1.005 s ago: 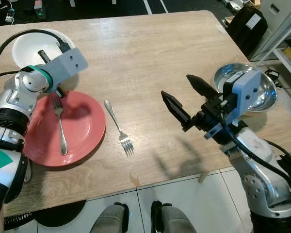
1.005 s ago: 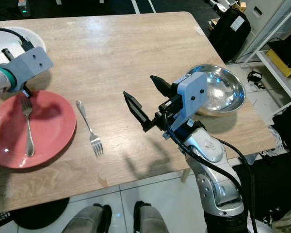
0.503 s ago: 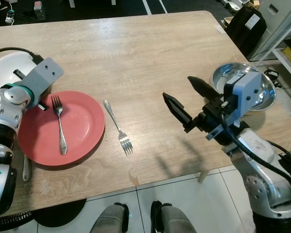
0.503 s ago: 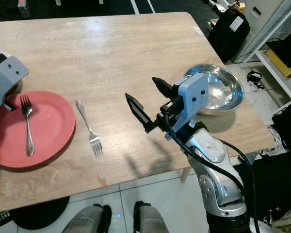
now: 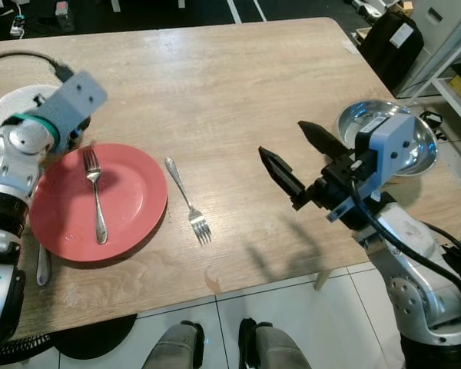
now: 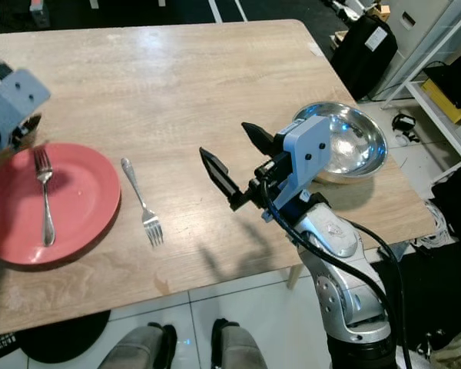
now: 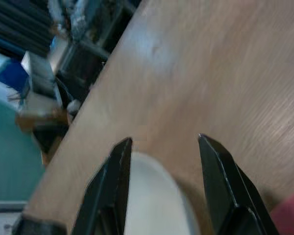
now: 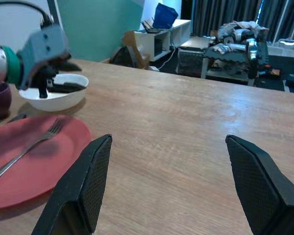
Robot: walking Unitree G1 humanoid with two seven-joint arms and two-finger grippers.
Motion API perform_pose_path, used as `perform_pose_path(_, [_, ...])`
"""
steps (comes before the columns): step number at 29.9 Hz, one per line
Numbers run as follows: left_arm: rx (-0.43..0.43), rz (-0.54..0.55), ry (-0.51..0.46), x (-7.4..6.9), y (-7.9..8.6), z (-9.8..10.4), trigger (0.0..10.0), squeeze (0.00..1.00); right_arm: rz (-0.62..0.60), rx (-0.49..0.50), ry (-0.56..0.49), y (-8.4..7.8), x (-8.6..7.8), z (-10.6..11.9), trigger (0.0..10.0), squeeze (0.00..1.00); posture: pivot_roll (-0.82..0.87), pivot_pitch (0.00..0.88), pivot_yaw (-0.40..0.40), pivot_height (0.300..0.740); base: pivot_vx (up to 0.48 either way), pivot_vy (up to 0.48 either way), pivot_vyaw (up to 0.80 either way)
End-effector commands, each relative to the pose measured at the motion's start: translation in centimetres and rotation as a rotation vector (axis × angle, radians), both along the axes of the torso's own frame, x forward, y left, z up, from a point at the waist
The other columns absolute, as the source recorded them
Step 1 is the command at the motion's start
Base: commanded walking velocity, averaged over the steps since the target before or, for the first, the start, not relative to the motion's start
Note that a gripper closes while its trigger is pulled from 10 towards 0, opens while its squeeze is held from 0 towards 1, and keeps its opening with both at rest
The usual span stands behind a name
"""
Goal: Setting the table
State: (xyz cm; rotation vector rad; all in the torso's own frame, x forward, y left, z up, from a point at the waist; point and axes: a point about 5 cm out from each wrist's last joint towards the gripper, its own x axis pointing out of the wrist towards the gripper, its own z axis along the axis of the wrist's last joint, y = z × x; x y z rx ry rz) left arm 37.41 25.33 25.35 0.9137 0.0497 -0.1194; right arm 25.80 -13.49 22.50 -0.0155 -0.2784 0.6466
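Fingers spread, nothing held: left gripper (image 7: 161, 188) over white bowl (image 8: 54, 93) at ten o'clock, right gripper (image 5: 296, 157) wide above bare table (image 5: 238, 84). One fork (image 5: 94, 194) on red plate (image 5: 100, 201); second fork (image 5: 189, 201) just beside, three o'clock. Steel bowl (image 5: 411, 142) likely still unplaced.

White bowl (image 5: 8, 100) — partly hidden

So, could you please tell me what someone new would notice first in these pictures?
Probably the red plate near the table's left front edge, with a fork lying on it and a second fork on the wood just to its right. Next, the right hand hovering open above the table's middle, with the shiny metal bowl behind it at the right edge. The left hand hangs open over a white bowl.
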Motion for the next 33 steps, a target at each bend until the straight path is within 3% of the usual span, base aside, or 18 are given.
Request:
perform_pose_path(1, [-0.034,-0.014,0.021,-0.4,-0.3,-0.3,10.0,0.0,-0.01,0.011,0.002,-0.3,-0.2,-0.1,10.0,0.0,0.1,0.116,0.03,0.74,0.0,0.0,0.0])
perform_pose_path(6, [-0.207,-0.072,-0.05,-1.5,-4.0,0.3,10.0,0.0,-0.001,0.017,0.011,0.0,-0.1,-0.5,10.0,0.0,0.11,0.112,0.03,0.74,0.0,0.0,0.0])
perform_pose_path(8, [-0.207,-0.072,-0.05,-1.5,-4.0,0.3,10.0,0.0,-0.001,0.017,0.011,0.0,-0.1,-0.5,10.0,0.0,0.11,0.112,0.03,0.74,0.0,0.0,0.0])
perform_pose_path(10, [-0.312,-0.034,-0.054,-3.2,-6.0,-2.4,10.0,0.0,-0.003,0.021,0.011,0.3,0.2,-0.6,10.0,0.0,0.12,0.108,0.029,0.74,0.0,0.0,0.0])
perform_pose_path(12, [-0.382,0.03,-0.068,-4.9,-6.8,-4.3,10.0,0.0,-0.026,0.032,0.01,0.4,0.5,-0.8,10.0,0.0,0.12,0.105,0.026,0.74,0.0,0.0,0.0])
perform_pose_path(14, [-0.394,0.044,-0.078,-5.3,-6.9,-4.7,10.0,0.0,-0.04,0.04,0.011,0.4,0.7,-0.9,10.0,0.0,0.12,0.104,0.025,0.74,0.0,0.0,0.0])
perform_pose_path(18, [-0.422,0.195,-0.093,-6.3,-6.1,-5.9,10.0,0.0,-0.1,0.069,0.018,0.3,1.3,-1.3,10.0,0.0,0.13,0.098,0.021,0.74,0.0,0.0,0.0])
perform_pose_path(21, [-0.429,0.217,-0.089,-6.4,-5.9,-6.1,10.0,0.0,-0.105,0.072,0.019,0.3,1.4,-1.4,10.0,0.0,0.13,0.097,0.021,0.74,0.0,0.0,0.0])
perform_pose_path(24, [-0.42,0.295,-0.079,-7.0,-5.0,-6.5,10.0,0.0,-0.114,0.076,0.022,0.1,1.6,-1.5,10.0,0.0,0.14,0.094,0.021,0.74,0.0,0.0,0.0])
perform_pose_path(27, [-0.408,0.429,-0.057,-8.7,-3.2,-7.5,10.0,0.0,-0.12,0.07,0.03,-0.2,1.7,-1.8,10.0,0.0,0.14,0.097,0.019,0.74,0.0,0.0,0.0])
perform_pose_path(29, [-0.409,0.446,-0.051,-8.9,-3.0,-7.7,10.0,0.0,-0.121,0.069,0.03,-0.2,1.7,-1.9,10.0,0.0,0.14,0.097,0.019,0.74,0.0,0.0,0.0])
perform_pose_path(32, [-0.52,0.51,0.057,-9.1,-2.4,-10.0,10.0,0.0,-0.116,0.063,0.035,-0.3,1.8,-2.1,10.0,0.0,0.14,0.101,0.007,0.74,0.0,0.0,0.0])
perform_pose_path(33, [-0.52,0.51,0.057,-9.1,-2.4,-10.0,10.0,0.0,-0.116,0.063,0.035,-0.3,1.8,-2.1,10.0,0.0,0.14,0.101,0.007,0.74,0.0,0.0,0.0])
